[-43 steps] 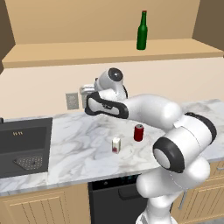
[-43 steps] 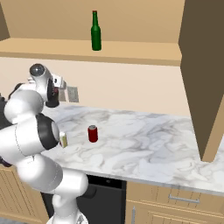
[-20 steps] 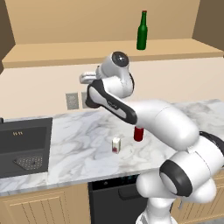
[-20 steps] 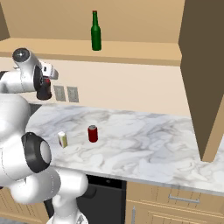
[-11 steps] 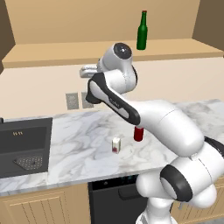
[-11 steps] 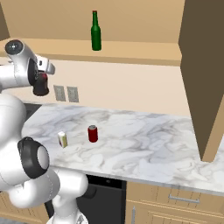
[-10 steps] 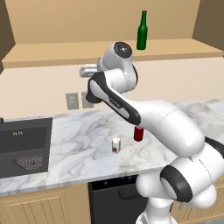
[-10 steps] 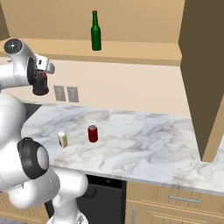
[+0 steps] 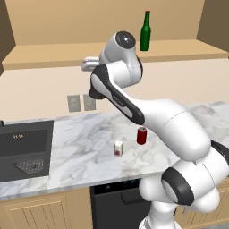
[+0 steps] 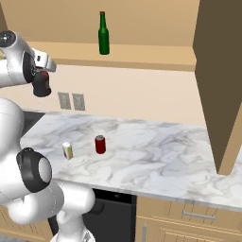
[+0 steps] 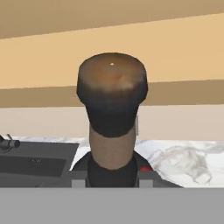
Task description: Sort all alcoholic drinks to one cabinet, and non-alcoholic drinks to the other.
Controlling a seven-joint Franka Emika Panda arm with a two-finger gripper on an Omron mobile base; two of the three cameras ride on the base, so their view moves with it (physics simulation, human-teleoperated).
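The black bottle (image 10: 41, 84) sat pinched in the gripper (image 10: 40, 75), hanging neck-up just under the cabinet (image 10: 142, 54) shelf lip, so the lift ahead looked to be up and in. Further right on that shelf stood the green bottle (image 10: 103, 34). Carton (image 10: 67, 151) and can (image 10: 99, 144) waited on the counter (image 10: 156, 156).

We see a squat black round-bellied bottle (image 10: 41, 85) in the gripper (image 10: 43, 72), a slim green glass bottle (image 10: 103, 34) red-capped above, and a short red silver-topped can (image 10: 100, 144) on grey-veined white marble counter (image 10: 156, 160) below.
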